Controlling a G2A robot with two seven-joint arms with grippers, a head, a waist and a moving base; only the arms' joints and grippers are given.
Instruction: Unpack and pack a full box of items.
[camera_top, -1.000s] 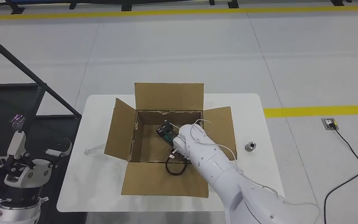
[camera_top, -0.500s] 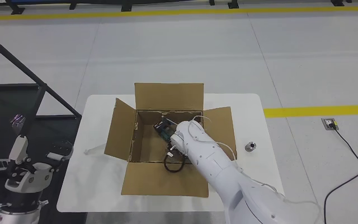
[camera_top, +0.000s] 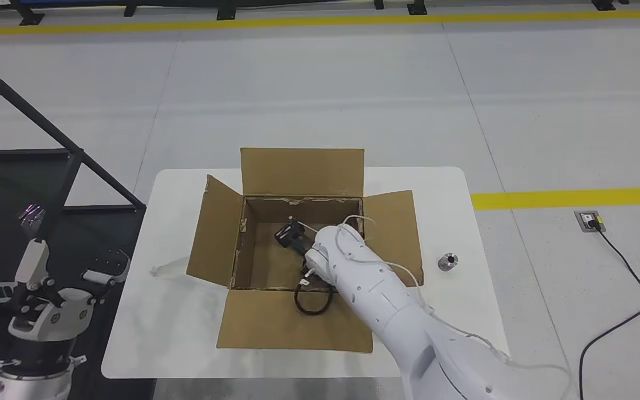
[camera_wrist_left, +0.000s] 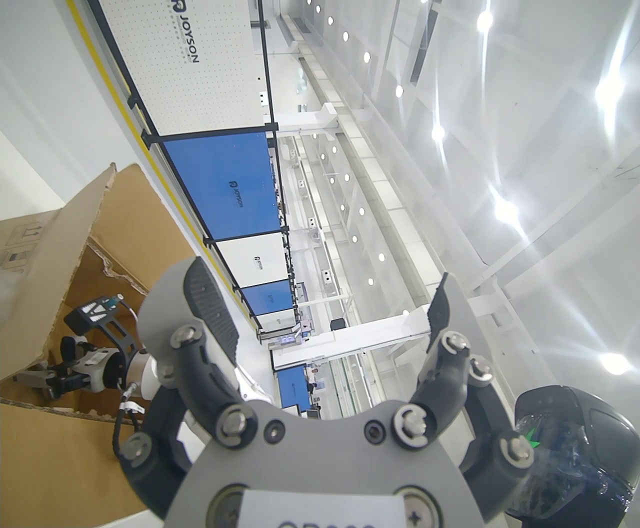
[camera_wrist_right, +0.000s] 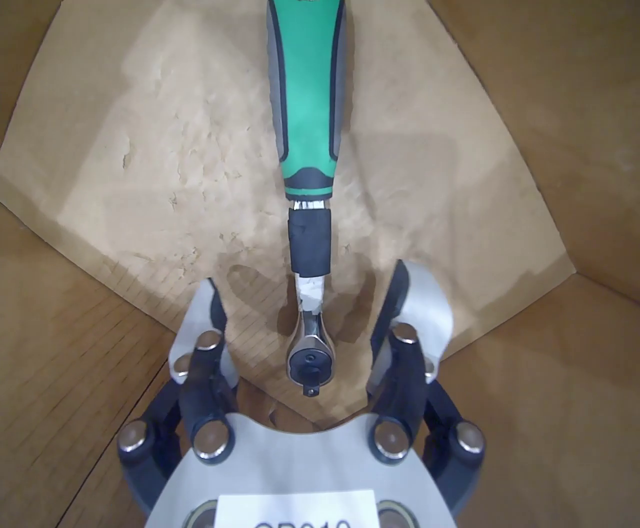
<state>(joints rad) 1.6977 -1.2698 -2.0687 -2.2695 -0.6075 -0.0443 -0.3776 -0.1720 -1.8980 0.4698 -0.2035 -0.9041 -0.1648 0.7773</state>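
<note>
Looking from above: right gripper (camera_top: 291, 236) sunk in the open cardboard box (camera_top: 300, 170) mid-table, right arm (camera_top: 372, 292) over its near wall, liable to snag and drag it on lifting. Left wrist: left gripper (camera_wrist_left: 320, 295) spread wide, empty, aimed at the ceiling (camera_wrist_left: 500, 125). Right wrist: jaws apart astride the ratchet wrench (camera_wrist_right: 310, 125) on the box floor; likely to slip if pinched at its slim neck.

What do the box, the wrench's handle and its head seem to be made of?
The box looks like corrugated cardboard, matt brown, with ribbed lines across its surface. The handle seems moulded plastic or rubber, green and grey, faintly glossy. The head looks like polished metal, perhaps chromed steel: it mirrors light.
</note>
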